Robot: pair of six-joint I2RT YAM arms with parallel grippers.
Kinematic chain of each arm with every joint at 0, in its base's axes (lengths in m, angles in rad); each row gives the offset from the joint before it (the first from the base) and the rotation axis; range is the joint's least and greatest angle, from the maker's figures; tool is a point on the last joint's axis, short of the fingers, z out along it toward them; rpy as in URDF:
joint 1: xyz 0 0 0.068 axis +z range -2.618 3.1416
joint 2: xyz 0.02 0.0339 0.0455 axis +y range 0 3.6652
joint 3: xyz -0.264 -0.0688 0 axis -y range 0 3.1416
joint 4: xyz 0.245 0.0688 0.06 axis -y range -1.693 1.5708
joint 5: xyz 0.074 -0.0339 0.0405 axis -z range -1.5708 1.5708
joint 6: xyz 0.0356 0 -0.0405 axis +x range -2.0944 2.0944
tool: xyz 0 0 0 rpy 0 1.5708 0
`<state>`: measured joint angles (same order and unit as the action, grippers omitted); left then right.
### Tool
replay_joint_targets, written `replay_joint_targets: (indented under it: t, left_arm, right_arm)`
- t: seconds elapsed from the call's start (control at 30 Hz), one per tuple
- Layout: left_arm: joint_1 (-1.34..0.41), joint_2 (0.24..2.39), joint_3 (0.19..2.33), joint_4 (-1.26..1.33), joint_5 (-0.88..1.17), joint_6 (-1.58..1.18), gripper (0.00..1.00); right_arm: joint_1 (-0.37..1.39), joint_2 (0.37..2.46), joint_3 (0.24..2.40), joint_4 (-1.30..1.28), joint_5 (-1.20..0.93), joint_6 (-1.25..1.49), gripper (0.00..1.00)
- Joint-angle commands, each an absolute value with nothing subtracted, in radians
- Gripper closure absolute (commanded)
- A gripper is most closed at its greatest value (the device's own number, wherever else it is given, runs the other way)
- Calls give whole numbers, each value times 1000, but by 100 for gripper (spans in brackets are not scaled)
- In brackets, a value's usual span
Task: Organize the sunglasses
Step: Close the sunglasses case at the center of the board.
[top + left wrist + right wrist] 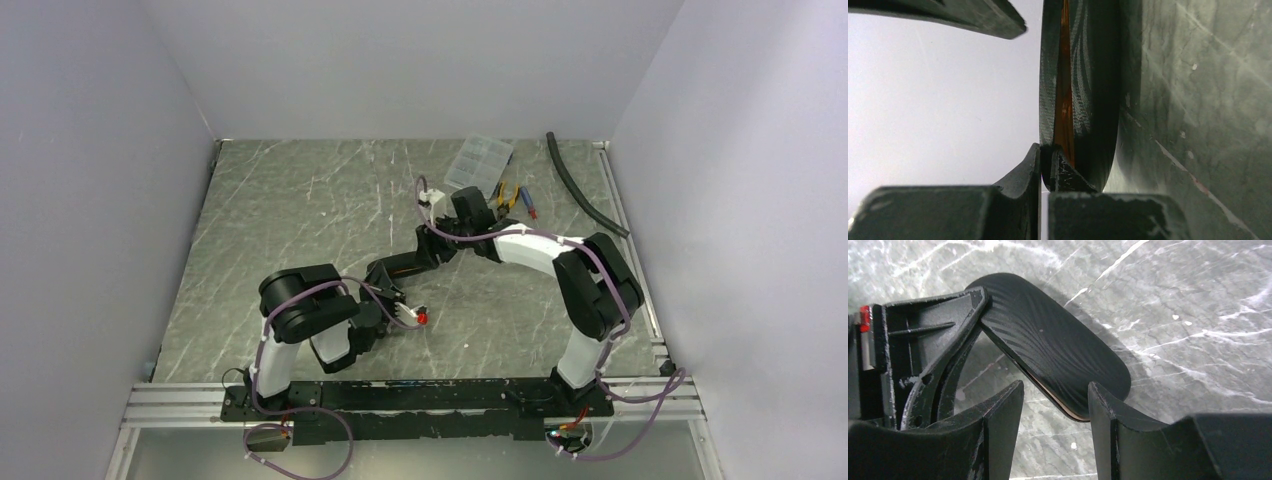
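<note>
The black oblong glasses case [1058, 347] hangs tilted just above the marble table [1198, 315]. My left gripper [1047, 152] is shut on the rim of one shell of the case [1088, 90]. In the right wrist view the left gripper [923, 355] holds the case's far end. The sunglasses [1064, 100] show only as an amber sliver in the slit between the case's two halves. My right gripper [1055, 390] is open at the case's near end, one fingertip [1098, 395] in front of it and the case's edge between the jaws. From above, the case [405, 268] lies between both wrists.
A clear plastic organiser box [480, 162], orange-handled pliers [510, 197] and a black hose [585, 185] lie at the back right of the table. White walls close in the left, back and right sides.
</note>
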<state>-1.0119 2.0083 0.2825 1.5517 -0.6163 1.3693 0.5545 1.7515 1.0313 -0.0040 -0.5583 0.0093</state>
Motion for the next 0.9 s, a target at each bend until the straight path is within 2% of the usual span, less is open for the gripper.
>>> replay_joint_targets:
  t: [0.0,0.07,0.1,0.17,0.27,0.43,0.67,0.87]
  left_arm:
    - [-1018,2020,253,1517,-603,1374,97]
    - [-1017,2020,252,1523,-604,1378,97]
    - [-1017,2020,250,1527,-605,1381,94]
    - [-1018,2007,247,1532,-605,1382,84]
    - [-1018,1951,248,1485,-604,1358,63]
    - [-1018,1729,270,1171,-573,1199,46]
    - [-1001,1315,367,458,-393,911,36]
    - [-941,1149,432,168,-240,817,33]
  right_arm:
    - [573,1776,1074,5,-529,-65,46]
    - [577,1781,1081,5,-518,-72,45]
    - [577,1782,1081,-16,-515,-77,44]
    - [578,1781,1076,-20,-508,-84,42]
    - [578,1781,1065,-19,-488,-87,42]
    - [587,1781,1025,-3,-454,-63,43]
    - [588,1755,969,30,-433,-36,43]
    - [588,1735,984,5,-430,-41,43]
